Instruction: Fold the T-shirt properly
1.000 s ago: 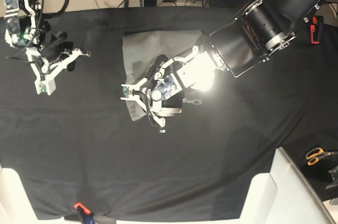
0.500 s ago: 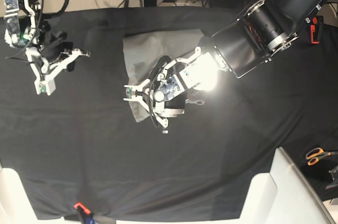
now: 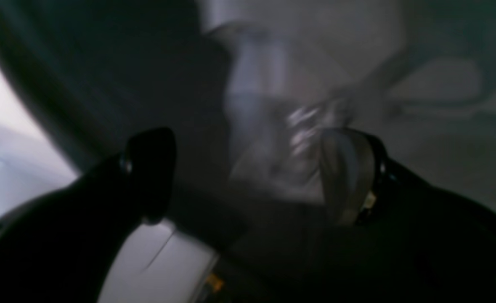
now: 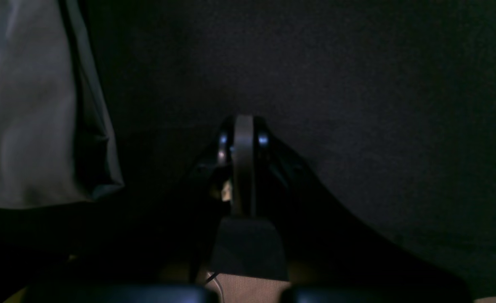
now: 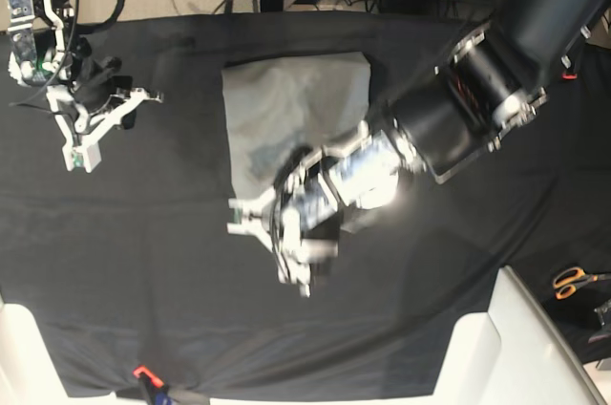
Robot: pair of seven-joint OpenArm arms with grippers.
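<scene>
1. The left gripper (image 5: 272,238), its jaws spread wide and holding nothing, hangs over the black cloth (image 5: 143,271) just off the near edge of the T-shirt (image 5: 291,104).
2. The T-shirt lies folded mid-table.
3. Far off, the right gripper (image 4: 242,126) is closed on nothing.

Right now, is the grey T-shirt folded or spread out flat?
Folded. In the base view the T-shirt is a compact rectangle with no sleeves sticking out, lying on the black cloth. Its lower edge is hidden by the left gripper.
</scene>
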